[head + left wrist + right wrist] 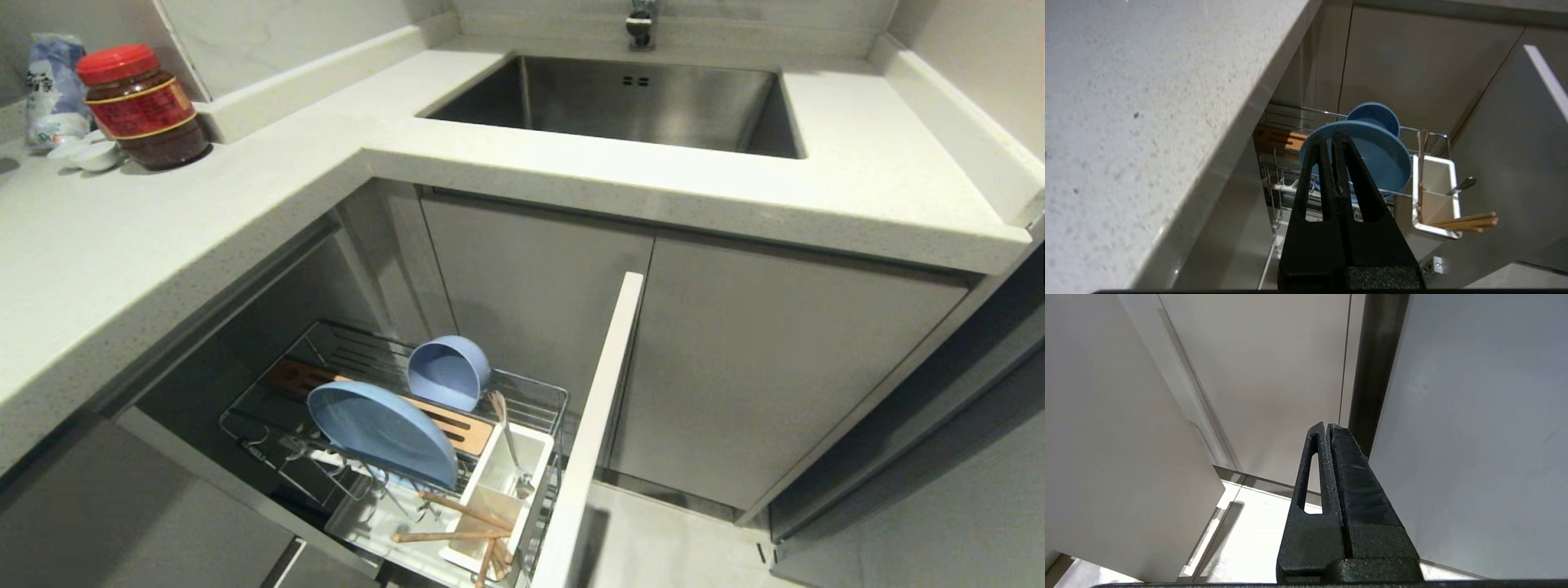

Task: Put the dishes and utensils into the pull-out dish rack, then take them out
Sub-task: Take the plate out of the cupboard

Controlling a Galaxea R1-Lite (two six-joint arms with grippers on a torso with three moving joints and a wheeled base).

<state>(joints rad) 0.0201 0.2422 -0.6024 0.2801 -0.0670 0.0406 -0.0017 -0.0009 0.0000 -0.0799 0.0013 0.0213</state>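
Both claws were pressed together, empty: the left claw [1334,136] above the light blue oval plate [382,431] in the chrome wire pull-out rack [531,390], the right claw [1328,426] parked beside cabinet panels.

plate [384,431]: light blue
bowl [447,373]: light blue
chopsticks [457,523]: light wood
utensil box [535,454]: white
jar [143,106]: red lid
counter [163,237]: speckled pale grey

Black slotted pincer [1336,136] fingers — grainy-textured

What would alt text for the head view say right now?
The pull-out dish rack stands open below the counter, loaded: oval plate on edge, bowl tipped behind it, spoon and chopsticks in the white utensil box. The steel sink sits above; neither arm shows.
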